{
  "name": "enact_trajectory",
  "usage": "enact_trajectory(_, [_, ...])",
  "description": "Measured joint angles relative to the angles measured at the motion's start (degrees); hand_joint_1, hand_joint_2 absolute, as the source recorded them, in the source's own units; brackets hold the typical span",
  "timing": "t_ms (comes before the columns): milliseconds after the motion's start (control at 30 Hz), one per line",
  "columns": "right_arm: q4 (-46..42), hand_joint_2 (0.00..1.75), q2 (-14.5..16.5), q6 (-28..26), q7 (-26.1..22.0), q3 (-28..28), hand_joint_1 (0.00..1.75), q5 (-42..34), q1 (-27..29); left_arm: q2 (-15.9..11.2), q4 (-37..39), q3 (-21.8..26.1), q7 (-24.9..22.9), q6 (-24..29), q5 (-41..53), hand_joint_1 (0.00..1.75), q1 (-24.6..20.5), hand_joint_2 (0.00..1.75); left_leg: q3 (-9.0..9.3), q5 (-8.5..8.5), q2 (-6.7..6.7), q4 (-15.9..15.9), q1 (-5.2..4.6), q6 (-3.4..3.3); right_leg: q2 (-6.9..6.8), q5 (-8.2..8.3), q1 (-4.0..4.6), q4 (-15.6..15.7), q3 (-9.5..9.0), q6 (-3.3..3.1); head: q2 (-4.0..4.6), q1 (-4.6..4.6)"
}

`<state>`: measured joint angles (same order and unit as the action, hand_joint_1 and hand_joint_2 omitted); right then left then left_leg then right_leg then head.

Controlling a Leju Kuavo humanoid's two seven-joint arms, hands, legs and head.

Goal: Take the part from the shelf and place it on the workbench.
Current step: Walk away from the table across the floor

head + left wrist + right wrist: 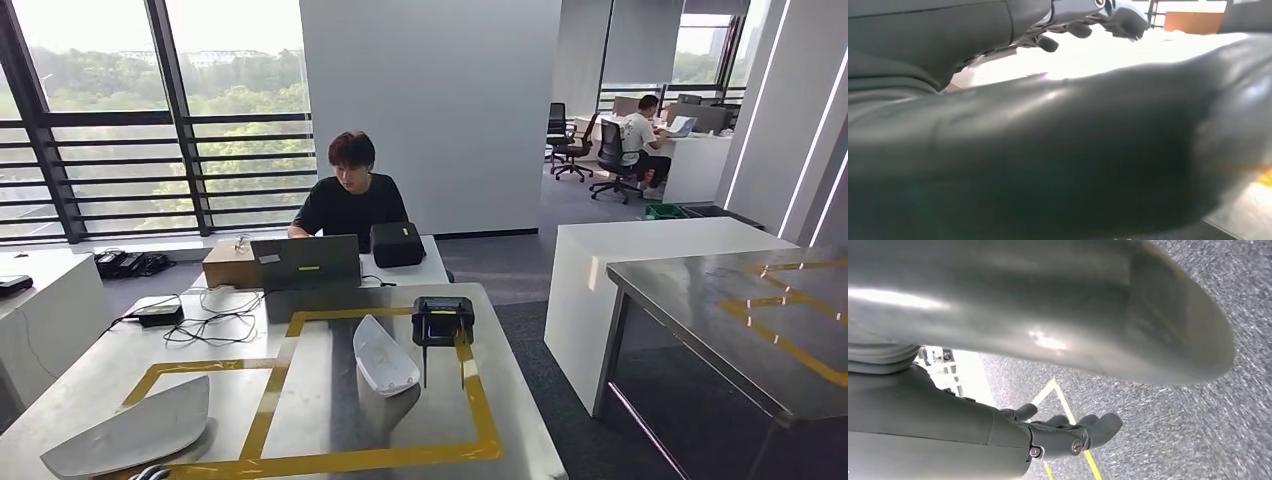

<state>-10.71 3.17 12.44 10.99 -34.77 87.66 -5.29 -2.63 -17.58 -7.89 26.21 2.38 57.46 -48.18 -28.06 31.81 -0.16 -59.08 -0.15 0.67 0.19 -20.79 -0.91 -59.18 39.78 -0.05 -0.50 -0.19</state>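
Note:
A pale grey shell-shaped part (pixel 130 432) lies on the steel workbench (pixel 330 400) at its near left, over the yellow tape outline. My left hand (pixel 150 472) shows at the picture's bottom edge, right by the part's near rim. In the left wrist view its dark fingers (pixel 1048 44) are stretched out, well apart from the thick blurred thumb (pixel 1058 150), with nothing seen between them. A second white shell part (pixel 383 357) rests inside the taped square. My right hand (pixel 1068 432) hangs over grey carpet, fingers loose and holding nothing.
A black device (pixel 442 318) stands on the tape beside the white part. A person (pixel 350 200) works at a laptop (pixel 305 262) beyond the bench, with cables (pixel 210 315) and a cardboard box (pixel 228 265) nearby. Another steel table (pixel 740 320) stands to the right.

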Motion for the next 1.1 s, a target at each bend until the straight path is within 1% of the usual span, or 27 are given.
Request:
enact_trajectory(67, [0.0, 0.0, -0.01, -0.13, -0.13, 0.0, 0.0, -0.01, 0.14, 0.28, 0.03, 0.0, -0.19, -0.02, 0.09, 0.0, -0.18, 0.0, -0.42, -0.83, 0.06, 0.84, -0.11, -0.7, 0.06, 1.19, -0.11, 0.75, 0.0, 0.88, 0.01, -0.01])
enact_trajectory(100, [0.0, 0.0, -0.01, -0.17, -0.18, 0.0, 0.0, -0.02, 0.24, 0.45, 0.07, 0.0, -0.28, -0.02, 0.12, 0.0, -0.22, 0.0, -0.87, -1.55, 0.17, 0.99, -0.01, -1.22, 0.09, 0.65, -0.15, 0.56, 0.33, 1.21, 0.01, 0.0])
enact_trajectory(133, [0.0, 0.0, -0.01, -0.2, -0.22, 0.0, 0.0, -0.02, 0.34, 0.63, 0.09, 0.0, -0.35, -0.02, 0.14, 0.0, -0.23, 0.0, -1.48, -2.42, 0.3, 1.2, 0.14, -1.7, 0.11, -1.09, -0.15, -0.64, 0.96, 1.5, 0.01, 0.07])
enact_trajectory(167, [0.0, 0.0, -0.02, -0.22, -0.23, 0.0, 0.0, -0.02, 0.38, 0.8, 0.1, 0.0, -0.37, -0.01, 0.15, 0.0, -0.25, 0.0, -2.26, -3.33, 0.42, 1.32, 0.27, -2.07, 0.1, -3.87, -0.21, -3.03, 1.82, 1.71, 0.01, 0.14])
enact_trajectory(233, [0.0, 0.0, -0.06, -0.25, -0.21, 0.0, 0.0, -0.03, 0.33, 0.96, 0.14, 0.0, -0.38, 0.0, 0.16, 0.0, -0.23, 0.0, -4.2, -4.95, 0.47, 1.25, 0.21, -2.4, 0.06, -9.71, -0.17, -10.4, 3.62, 2.1, 0.0, 0.34])
enact_trajectory(267, [0.0, 0.0, -0.08, -0.26, -0.21, 0.0, 0.0, -0.03, 0.29, 1.04, 0.19, 0.0, -0.38, 0.0, 0.16, 0.0, -0.17, 0.0, -5.23, -5.71, 0.48, 1.16, 0.18, -2.41, 0.06, -10.84, -0.15, -13.72, 4.0, 2.22, 0.0, 0.37])
enact_trajectory(300, [0.0, 0.0, -0.09, -0.26, -0.2, 0.0, 0.0, -0.04, 0.28, 1.13, 0.27, 0.0, -0.39, 0.0, 0.16, 0.0, -0.09, 0.0, -6.26, -6.43, 0.48, 1.03, 0.16, -2.36, 0.06, -10.55, -0.12, -15.71, 3.66, 2.27, 0.0, 0.41])
enact_trajectory(333, [0.0, 0.0, -0.09, -0.26, -0.19, 0.0, 0.0, -0.04, 0.27, 1.2, 0.32, 0.0, -0.42, 0.0, 0.17, 0.0, -0.01, 0.0, -7.27, -7.09, 0.49, 0.86, 0.15, -2.25, 0.06, -9.26, -0.11, -15.74, 2.38, 2.23, 0.0, 0.45])
enact_trajectory(367, [0.0, 0.0, -0.1, -0.27, -0.17, 0.0, 0.0, -0.05, 0.24, 1.24, 0.36, 0.0, -0.46, 0.0, 0.2, 0.0, 0.05, 0.0, -8.23, -7.7, 0.49, 0.63, 0.15, -2.1, 0.05, -7.81, -0.11, -13.77, 0.09, 2.13, 0.0, 0.48])
enact_trajectory(400, [-0.01, 0.0, -0.13, -0.3, -0.15, 0.0, 0.0, -0.06, 0.15, 1.31, 0.34, 0.0, -0.51, 0.0, 0.24, 0.0, 0.05, 0.0, -9.05, -8.24, 0.51, 0.34, 0.14, -1.9, 0.04, -7.45, -0.07, -10.07, -3.03, 1.9, 0.0, 0.53])
enact_trajectory(467, [-0.02, 0.0, -0.26, -0.38, -0.15, 0.0, 0.0, -0.08, 0.01, 1.38, 0.22, 0.0, -0.61, 0.01, 0.31, 0.0, 0.02, 0.0, -10.01, -9.12, 0.56, -0.08, 0.05, -1.34, 0.05, -8.7, 0.22, -2.6, -8.32, 1.21, 0.0, 0.54])
enact_trajectory(500, [-0.03, 0.0, -0.31, -0.42, -0.15, 0.0, 0.0, -0.08, -0.03, 1.45, 0.17, 0.0, -0.64, 0.02, 0.31, 0.0, -0.02, 0.0, -10.14, -9.57, 0.58, -0.08, 0.04, -0.99, 0.07, -9.54, 0.41, -0.5, -9.54, 0.79, 0.0, 0.5])
enact_trajectory(567, [-0.02, 0.0, -0.38, -0.46, -0.16, 0.0, 0.0, -0.08, 0.02, 1.56, 0.19, -0.01, -0.72, 0.02, 0.34, 0.0, -0.05, 0.0, -10.2, -10.49, 0.53, 0.34, 0.09, -0.23, 0.05, -8.93, 0.49, 0.37, -9.36, -0.08, 0.01, 0.38])
enact_trajectory(600, [-0.01, 0.0, -0.38, -0.44, -0.16, 0.0, 0.0, -0.08, 0.0, 1.61, 0.23, -0.02, -0.76, 0.01, 0.39, 0.0, -0.06, 0.0, -10.54, -10.21, 0.43, 0.22, 0.13, 0.12, -0.03, -8.35, 0.37, 0.67, -9.06, -0.52, 0.01, 0.35])
enact_trajectory(633, [-0.01, 0.0, -0.39, -0.41, -0.17, 0.0, 0.0, -0.08, -0.02, 1.61, 0.27, -0.02, -0.81, 0.0, 0.45, 0.0, -0.06, 0.0, -11.07, -8.88, 0.34, -0.63, 0.16, 0.42, -0.12, -7.57, 0.2, 0.94, -8.59, -0.95, 0.01, 0.28])
enact_trajectory(667, [-0.01, 0.0, -0.38, -0.37, -0.19, 0.0, 0.0, -0.08, -0.01, 1.6, 0.32, -0.02, -0.87, -0.01, 0.49, 0.0, -0.07, 0.0, -11.82, -6.52, 0.26, -2.63, 0.22, 0.7, -0.2, -6.76, 0.01, 1.15, -7.98, -1.25, 0.01, 0.17])
enact_trajectory(733, [-0.01, 0.0, -0.39, -0.33, -0.18, 0.0, 0.0, -0.08, 0.08, 1.6, 0.4, -0.02, -0.96, -0.05, 0.54, 0.0, -0.06, 0.0, -13.51, -0.74, 0.2, -9.67, 0.41, 1.23, -0.22, -5.36, -0.02, 1.17, -6.43, -1.5, 0.0, 0.0])
enact_trajectory(767, [-0.01, 0.0, -0.39, -0.32, -0.17, 0.0, 0.0, -0.08, 0.14, 1.6, 0.46, -0.02, -0.99, -0.07, 0.55, 0.0, -0.02, 0.0, -14.01, 0.88, 0.21, -13.29, 0.5, 1.47, -0.22, -4.69, -0.03, 1.14, -5.59, -1.46, 0.0, -0.06])
enact_trajectory(800, [0.0, 0.0, -0.39, -0.31, -0.17, 0.0, 0.0, -0.08, 0.17, 1.61, 0.51, -0.02, -1.0, -0.09, 0.56, 0.0, 0.03, 0.0, -13.91, 1.14, 0.21, -15.65, 0.58, 1.63, -0.23, -4.04, -0.04, 1.11, -4.77, -1.39, 0.0, -0.08])
enact_trajectory(833, [-0.01, 0.0, -0.39, -0.28, -0.17, 0.0, 0.0, -0.08, 0.18, 1.61, 0.54, -0.02, -1.01, -0.1, 0.57, 0.0, 0.06, 0.0, -12.94, 0.23, 0.21, -16.1, 0.66, 1.72, -0.24, -3.42, -0.07, 1.08, -3.98, -1.26, 0.0, -0.1])
enact_trajectory(867, [-0.01, 0.0, -0.39, -0.26, -0.17, 0.0, 0.0, -0.08, 0.18, 1.61, 0.53, -0.02, -1.01, -0.11, 0.57, 0.0, 0.06, 0.0, -10.9, -1.27, 0.22, -14.32, 0.75, 1.73, -0.24, -2.84, -0.12, 1.02, -3.25, -1.08, 0.0, -0.11])
enact_trajectory(900, [-0.02, 0.0, -0.4, -0.22, -0.17, 0.0, 0.0, -0.08, 0.17, 1.62, 0.48, -0.02, -1.01, -0.11, 0.57, 0.0, 0.02, 0.0, -7.88, -2.25, 0.2, -10.67, 0.82, 1.69, -0.24, -2.32, -0.16, 0.91, -2.65, -0.84, 0.0, -0.12])
enact_trajectory(933, [-0.02, 0.0, -0.4, -0.19, -0.17, 0.0, 0.0, -0.08, 0.16, 1.65, 0.39, -0.02, -0.99, -0.11, 0.57, 0.0, -0.06, 0.0, -4.51, -2.32, 0.16, -6.22, 0.77, 1.56, -0.21, -1.85, -0.15, 0.75, -2.15, -0.53, 0.0, -0.13])
enact_trajectory(967, [-0.02, 0.0, -0.41, -0.18, -0.17, 0.0, 0.0, -0.08, 0.15, 1.69, 0.31, -0.02, -0.98, -0.11, 0.57, 0.0, -0.13, 0.0, -1.97, -1.92, 0.08, -2.56, 0.67, 1.28, -0.21, -1.35, -0.14, 0.68, -1.85, -0.15, 0.0, -0.07])
enact_trajectory(1000, [-0.02, 0.0, -0.41, -0.19, -0.19, 0.0, 0.0, -0.08, 0.13, 1.72, 0.25, -0.02, -0.96, -0.11, 0.57, 0.0, -0.2, 0.0, -0.49, -1.26, -0.01, -0.12, 0.54, 0.93, -0.19, -0.85, -0.09, 0.67, -1.69, 0.25, 0.0, -0.05])
enact_trajectory(1033, [-0.02, 0.0, -0.42, -0.22, -0.2, 0.0, 0.0, -0.08, 0.13, 1.75, 0.22, -0.02, -0.95, -0.11, 0.57, 0.0, -0.24, 0.0, -0.18, -0.98, -0.07, 0.81, 0.35, 0.5, -0.17, -0.34, -0.09, 0.79, -1.59, 0.66, 0.0, 0.02])
enact_trajectory(1100, [-0.01, 0.0, -0.42, -0.27, -0.23, 0.0, 0.0, -0.08, 0.25, 1.85, 0.23, -0.02, -0.91, -0.1, 0.57, 0.0, -0.27, 0.0, -1.09, -1.87, 0.05, 0.91, 0.31, -0.6, -0.09, 0.12, -0.26, 0.94, -1.25, 1.45, 0.0, 0.03])
